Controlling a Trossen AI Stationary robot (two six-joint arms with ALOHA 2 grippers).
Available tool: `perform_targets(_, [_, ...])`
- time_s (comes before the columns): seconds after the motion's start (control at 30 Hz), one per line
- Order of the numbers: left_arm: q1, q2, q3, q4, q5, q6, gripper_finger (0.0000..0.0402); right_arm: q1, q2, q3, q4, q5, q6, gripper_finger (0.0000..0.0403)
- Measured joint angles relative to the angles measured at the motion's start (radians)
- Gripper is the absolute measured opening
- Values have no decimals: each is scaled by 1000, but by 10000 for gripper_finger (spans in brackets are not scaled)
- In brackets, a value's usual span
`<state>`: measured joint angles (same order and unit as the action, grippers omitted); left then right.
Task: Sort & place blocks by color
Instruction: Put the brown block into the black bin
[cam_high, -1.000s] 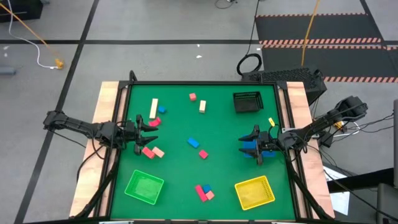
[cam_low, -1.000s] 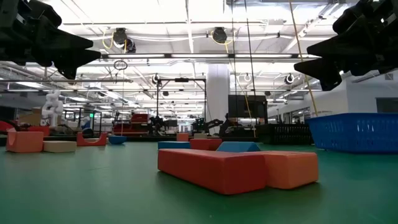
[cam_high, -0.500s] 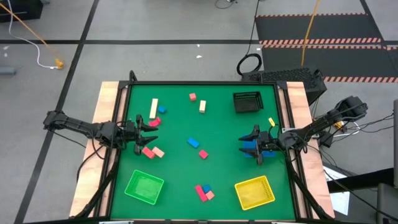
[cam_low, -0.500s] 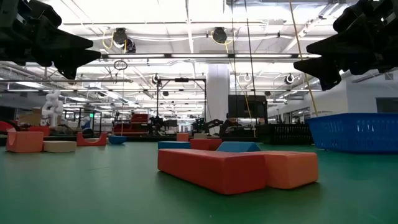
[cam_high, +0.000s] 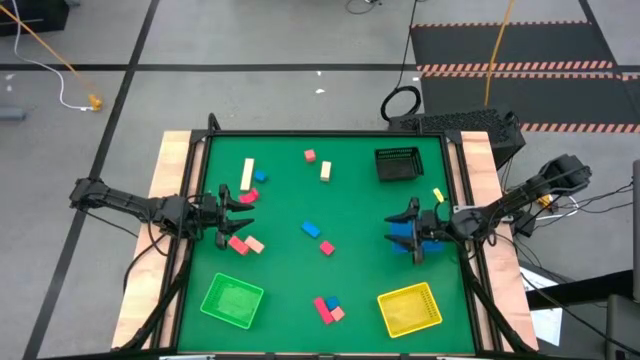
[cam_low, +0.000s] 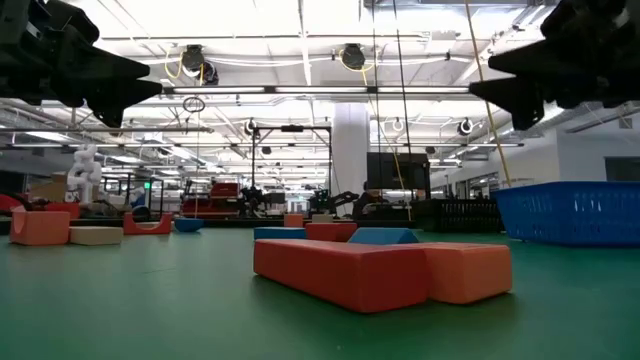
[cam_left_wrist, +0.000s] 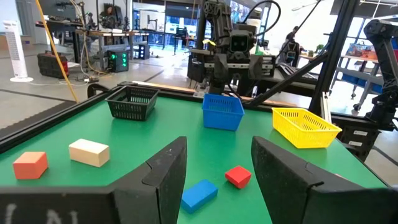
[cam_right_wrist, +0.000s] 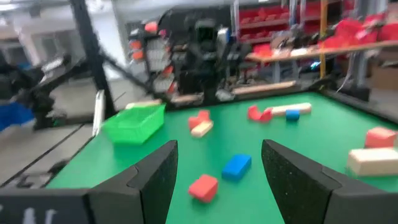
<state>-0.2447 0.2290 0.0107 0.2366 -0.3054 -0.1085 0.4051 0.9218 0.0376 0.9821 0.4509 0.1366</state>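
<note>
Small blocks lie scattered flat on the green table (cam_high: 290, 200): a cream bar (cam_high: 247, 173), a blue cube (cam_high: 260, 176), a red block (cam_high: 248, 197), a red bar (cam_high: 237, 243) beside a tan cube (cam_high: 255, 244), a blue bar (cam_high: 310, 229), a red cube (cam_high: 327, 248), and a red, blue and orange cluster (cam_high: 328, 307) that also fills the low view (cam_low: 380, 268). My left gripper (cam_high: 238, 212) is open near the left edge, above the table (cam_left_wrist: 217, 180). My right gripper (cam_high: 405, 228) is open over the blue tray (cam_high: 404, 238), fingers apart (cam_right_wrist: 221, 180).
A green tray (cam_high: 232, 300) sits at the near left and a yellow tray (cam_high: 409, 308) at the near right. A black mesh basket (cam_high: 397, 163) stands at the far right. A pink cube (cam_high: 310, 155) and a cream block (cam_high: 326, 171) lie toward the far edge.
My right gripper has risen a little above the blue tray; its fingers stay apart. The left arm and all blocks have kept still.
</note>
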Motion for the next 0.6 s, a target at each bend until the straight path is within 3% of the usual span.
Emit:
perform_targets(0.33, [0, 0, 0, 0, 0, 0, 182, -2, 0, 10, 193, 20, 99, 226])
perform_targets(0.6, [0, 0, 0, 0, 0, 0, 182, -102, 1, 166, -59, 19, -19, 226])
